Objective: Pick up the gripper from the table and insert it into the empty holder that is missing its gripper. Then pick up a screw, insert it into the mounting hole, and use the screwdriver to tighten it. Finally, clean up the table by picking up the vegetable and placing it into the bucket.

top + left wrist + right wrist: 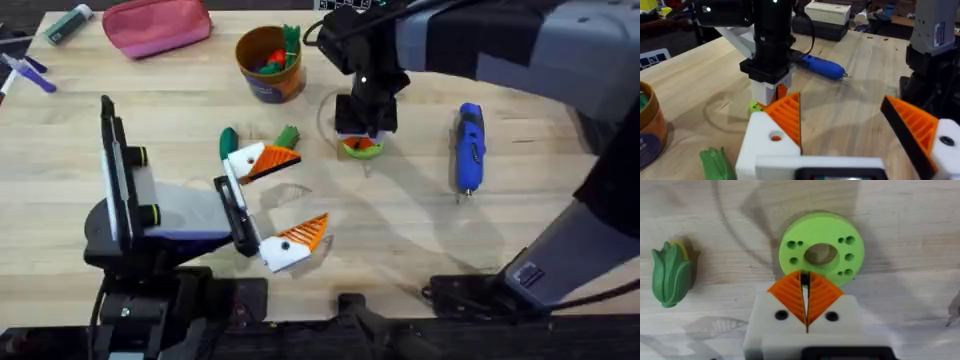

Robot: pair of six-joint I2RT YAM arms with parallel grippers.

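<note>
My right gripper (pixel 362 138) points straight down over a green disc (pixel 821 250) with a centre hole; its orange pads (pixel 790 292) are shut on a small dark screw (pixel 804 278). My left gripper (pixel 312 192) lies open at mid-table. Its far finger is the white holder (pixel 765 145), carrying the orange gripper (pixel 787 117), with an unfilled mounting hole (pixel 775 136). The blue screwdriver (pixel 470 148) lies to the right. A green vegetable (pixel 288 137) rests beside the holder, also seen as the vegetable (pixel 671 272). The orange bucket (pixel 268 62) stands at the back.
A pink pouch (pixel 155 25) and markers (pixel 68 22) lie at the back left. Another small green piece (pixel 228 142) sits left of the holder. The bucket holds several toy vegetables. Bare wood lies between the disc and the screwdriver.
</note>
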